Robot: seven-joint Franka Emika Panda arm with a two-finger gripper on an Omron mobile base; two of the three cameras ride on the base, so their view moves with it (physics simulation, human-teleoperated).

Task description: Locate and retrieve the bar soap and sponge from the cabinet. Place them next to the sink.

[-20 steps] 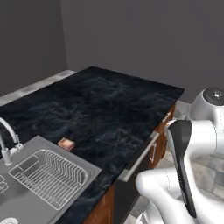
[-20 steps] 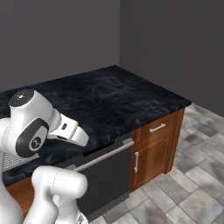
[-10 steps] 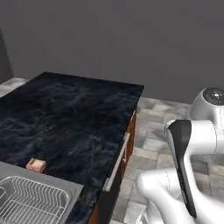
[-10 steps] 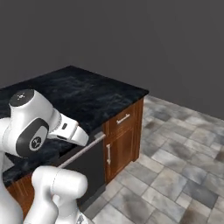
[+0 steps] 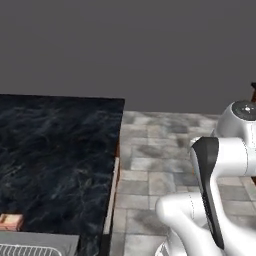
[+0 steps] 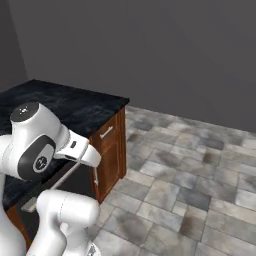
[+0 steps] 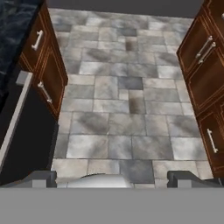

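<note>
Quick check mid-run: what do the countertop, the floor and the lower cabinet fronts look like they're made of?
Countertop: dark polished stone, probably granite or marble, going by the pale veining.
Floor: grey stone-look tiles, matte, with visible grout lines.
Cabinet fronts: reddish-brown wood, satin, with framed panels and silver bar handles, likely metal.

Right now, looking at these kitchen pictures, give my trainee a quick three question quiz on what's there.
1. True or false: the bar soap lies on the dark counter beside the sink.
2. The claw is: A open and empty, B shut on the soap, C shut on a handle.
3. What covers the floor?

Key: 1 true. 2 A. 3 grey stone tiles.
</note>
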